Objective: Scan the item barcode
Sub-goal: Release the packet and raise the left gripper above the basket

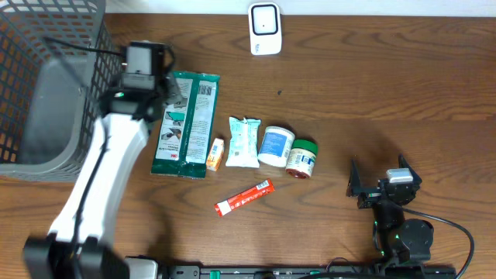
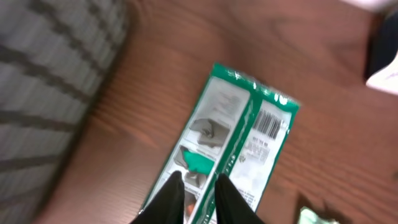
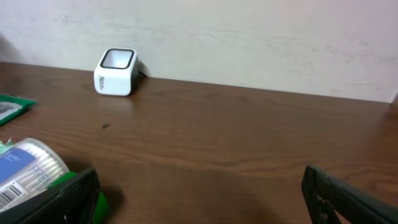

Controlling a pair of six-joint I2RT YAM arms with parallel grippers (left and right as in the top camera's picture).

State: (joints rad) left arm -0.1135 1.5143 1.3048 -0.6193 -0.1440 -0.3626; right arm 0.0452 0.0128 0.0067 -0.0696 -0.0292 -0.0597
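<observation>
Overhead: green packet [image 1: 186, 124] appears to lie flat on the table [image 1: 372, 93], just beside the grey basket [image 1: 46, 93]. It heads a row of small goods: orange box [image 1: 215, 153], white pouch [image 1: 242, 142], blue-label tub [image 1: 275, 146], green-lid jar [image 1: 302, 158].

Scanner [image 1: 264, 29] sits at the far edge, well apart from the packet.

Left wrist: left gripper [image 2: 198, 180] over the packet, jaws a narrow slit apart. View is blurred, but they do not pinch the wrapper. Barcode [image 2: 268, 123] faces up.

Right wrist: right gripper [image 3: 199, 180] spread wide, empty, parked near the jar.

Progress, as judged: early. Item chosen, not yet reached or lifted. Left to do: a firm grip, the carry to the scanner, and presenting the barcode to its window.
</observation>
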